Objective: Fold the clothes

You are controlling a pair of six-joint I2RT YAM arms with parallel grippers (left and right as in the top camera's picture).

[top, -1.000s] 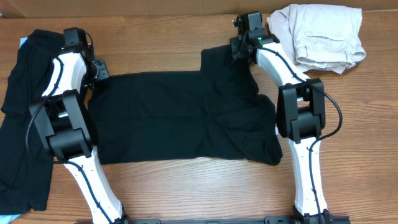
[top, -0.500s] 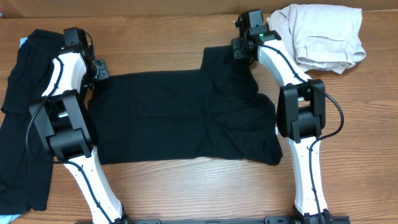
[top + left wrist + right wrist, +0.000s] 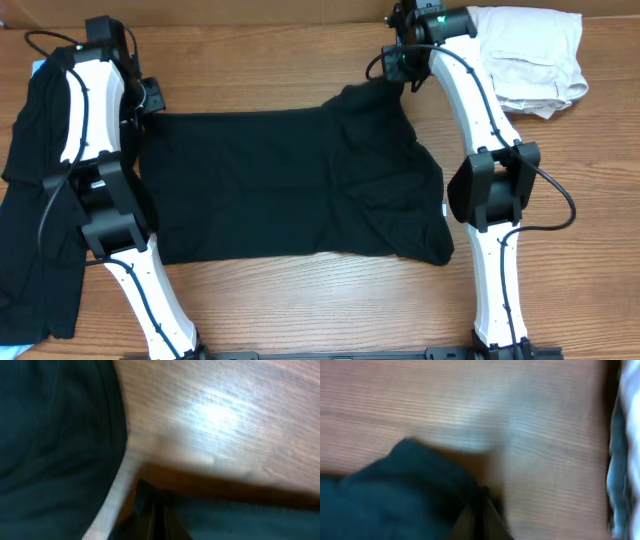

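Note:
A large black T-shirt [image 3: 290, 180], one of the clothes, lies spread across the middle of the table. My left gripper [image 3: 150, 103] is shut on its upper left corner. In the left wrist view the shut left gripper [image 3: 156, 521] pinches dark cloth [image 3: 235, 520] just above the wood. My right gripper [image 3: 392, 75] is shut on the upper right corner, which rises in a peak. In the right wrist view the black fabric [image 3: 395, 495] hangs to the left of the shut right gripper [image 3: 482, 520].
More black clothes [image 3: 30, 200] lie in a heap along the left edge, also at the left of the left wrist view [image 3: 50, 435]. A beige garment [image 3: 530, 60] sits at the back right, close to the right arm, its pale edge [image 3: 627, 460] in the right wrist view.
The right gripper has shut on the shirt's upper right corner. Both arms have lifted, raising the two upper corners and pulling the top edge taut.

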